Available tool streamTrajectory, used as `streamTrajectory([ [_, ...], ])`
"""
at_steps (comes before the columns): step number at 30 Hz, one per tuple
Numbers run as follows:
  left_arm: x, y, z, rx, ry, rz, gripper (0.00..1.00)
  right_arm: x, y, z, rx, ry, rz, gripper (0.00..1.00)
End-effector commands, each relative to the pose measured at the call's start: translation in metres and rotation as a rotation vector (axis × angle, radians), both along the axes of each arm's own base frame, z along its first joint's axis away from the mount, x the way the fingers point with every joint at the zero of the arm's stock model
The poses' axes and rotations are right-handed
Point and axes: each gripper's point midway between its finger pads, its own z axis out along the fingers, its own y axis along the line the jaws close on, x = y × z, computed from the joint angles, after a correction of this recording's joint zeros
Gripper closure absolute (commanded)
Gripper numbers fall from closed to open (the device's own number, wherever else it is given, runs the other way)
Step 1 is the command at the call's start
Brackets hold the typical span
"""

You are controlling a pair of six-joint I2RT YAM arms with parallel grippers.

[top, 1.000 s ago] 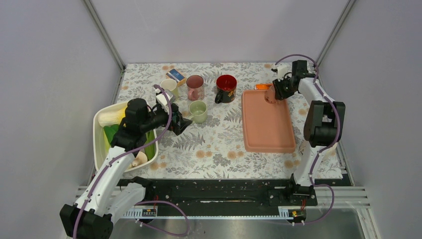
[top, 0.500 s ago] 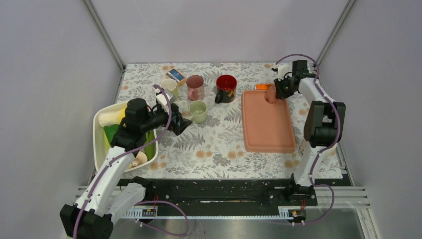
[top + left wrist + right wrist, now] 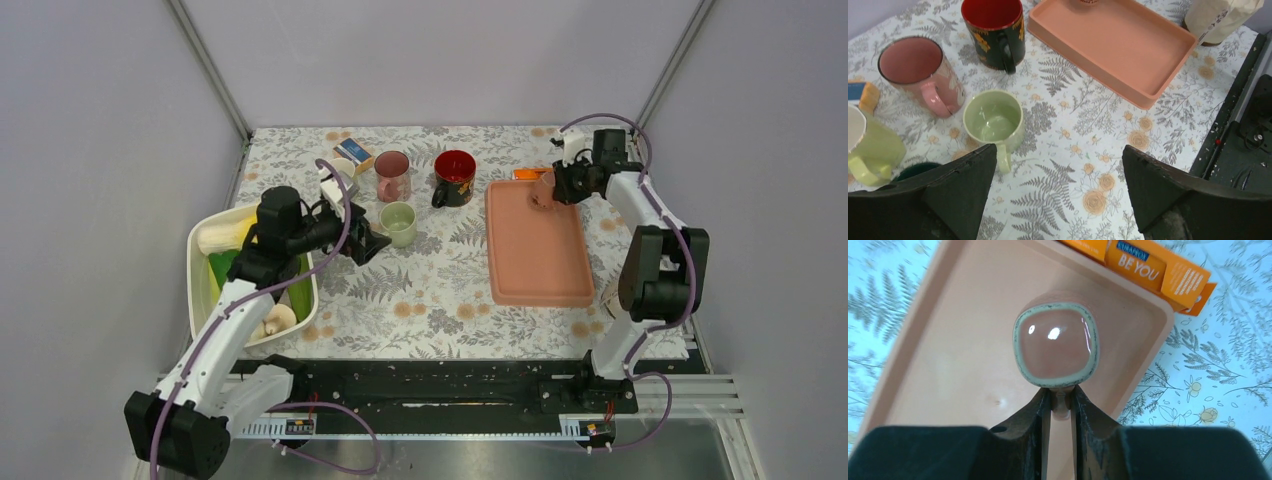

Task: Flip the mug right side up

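Note:
A brown-pink mug (image 3: 1055,342) with a pale rim is held over the far end of the pink tray (image 3: 948,365). My right gripper (image 3: 1061,395) is shut on its handle, and the mug's glossy rimmed face points at the wrist camera. From above, the mug (image 3: 543,190) shows at the middle of the tray's far end, with the right gripper (image 3: 556,186) beside it. My left gripper (image 3: 362,243) is open and empty, hovering over the tablecloth (image 3: 1058,155) just near the light green mug (image 3: 993,120).
A red-and-black mug (image 3: 455,177), a pink mug (image 3: 392,175), a yellow-green mug (image 3: 340,175) and a blue-orange box (image 3: 353,153) stand at the back. An orange box (image 3: 1148,267) lies behind the tray. A white basin (image 3: 205,290) with items is at the left.
The right arm has swung its elbow to the right and turned the held mug a little over the tray's far end. The left gripper has moved slightly towards the far side.

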Motion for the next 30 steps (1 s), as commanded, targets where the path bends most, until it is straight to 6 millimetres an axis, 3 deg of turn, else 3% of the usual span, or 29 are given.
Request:
streamTrajectory([
  [1, 0.018, -0.017, 0.053, -0.064, -0.111, -0.079, 0.01, 0.014, 0.025, 0.100, 0.116, -0.306, 0.015, 1.00],
  [9, 0.037, -0.051, 0.092, -0.292, -0.028, -0.158, 0.01, -0.029, 0.067, 0.187, 0.381, -0.458, 0.032, 1.00],
  [13, 0.031, -0.066, 0.102, -0.410, -0.003, -0.204, 0.01, -0.066, 0.096, 0.245, 0.633, -0.538, 0.061, 1.00],
  [17, 0.020, -0.079, 0.103, -0.518, 0.060, -0.240, 0.01, -0.103, 0.119, 0.289, 0.870, -0.552, 0.144, 1.00],
  [18, 0.016, -0.082, 0.102, -0.536, 0.069, -0.254, 0.01, -0.114, 0.133, 0.298, 0.925, -0.537, 0.189, 1.00],
  [24, -0.004, -0.102, 0.097, -0.601, 0.117, -0.345, 0.01, -0.155, 0.177, 0.320, 1.136, -0.440, 0.337, 1.00],
  [30, -0.024, -0.103, 0.119, -0.747, 0.112, -0.456, 0.04, -0.184, 0.211, 0.335, 1.308, -0.378, 0.464, 1.00],
])
